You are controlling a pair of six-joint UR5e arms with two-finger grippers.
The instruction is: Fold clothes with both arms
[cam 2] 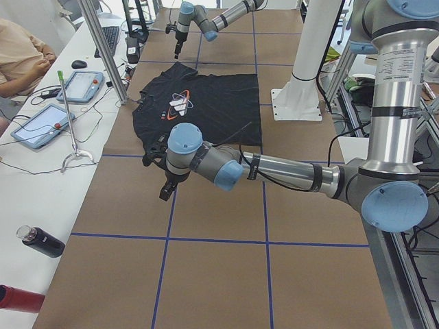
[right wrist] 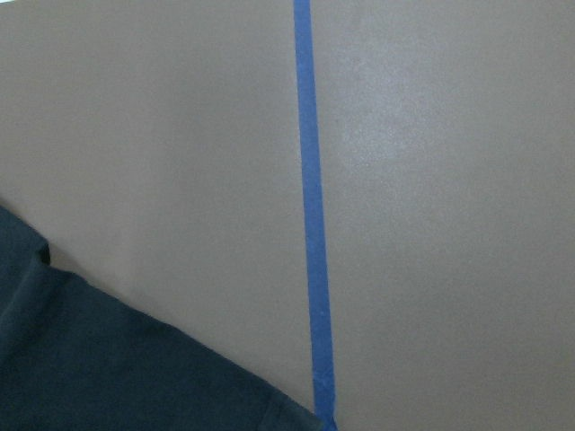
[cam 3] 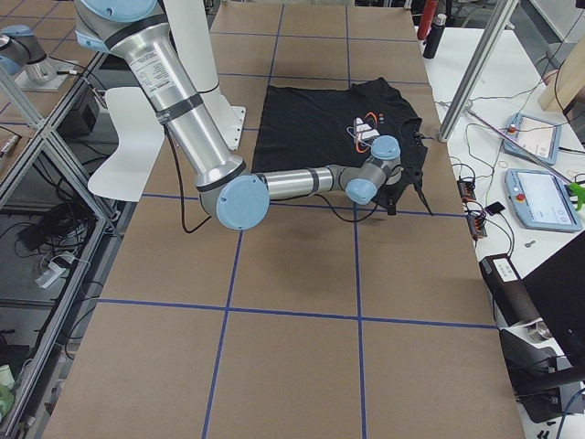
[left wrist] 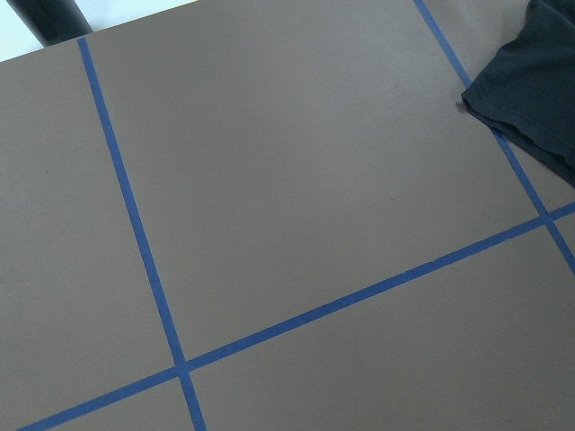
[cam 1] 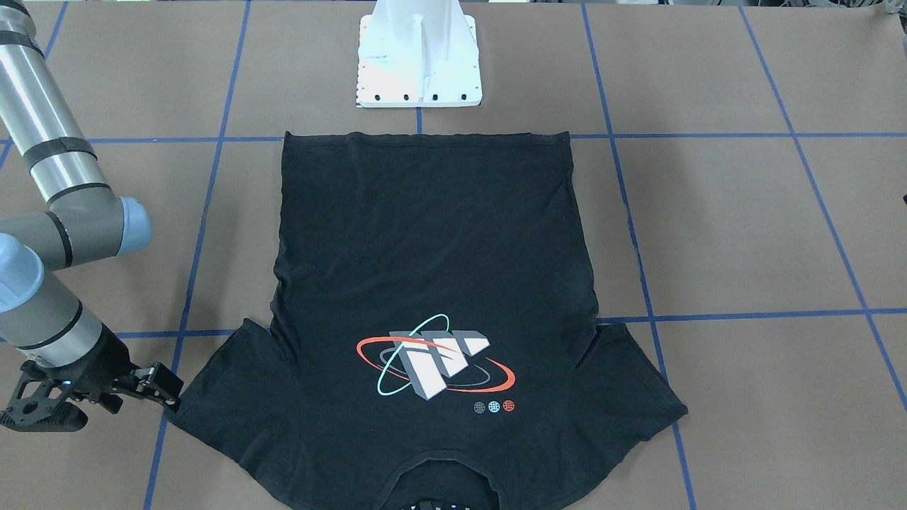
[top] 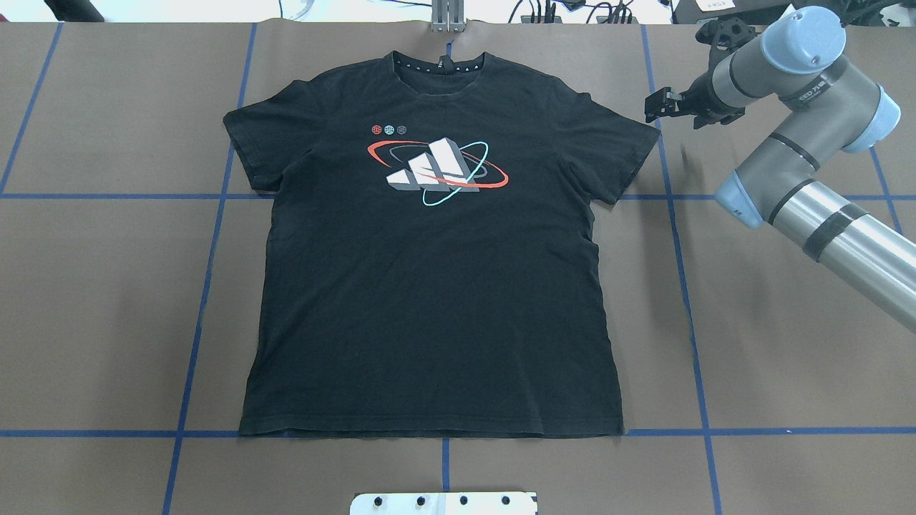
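Step in hand: the approach before the first fold, by the look of it — no crease made, no cloth lifted.

Shirt: flat, logo up, mid-table in the overhead view; collar at 12 o'clock, hem at 6, both sleeves spread.

Right gripper: just off the sleeve tip at 2 o'clock, apart from the cloth; jaws seemingly parted, holding nothing.

Left gripper: near the opposite sleeve, toward 10 o'clock, seen from the side only — parted or clenched, cannot tell.

Next, probably: down onto each sleeve edge, a pinch on both sides, then an even lift and carry for a square fold.

Surface: brown table, matte, gridded with blue tape; white pedestal at 6 o'clock, past the hem.

Room: bench beyond 12 o'clock with tablets, cables, a bottle; a person's sleeve beside it.
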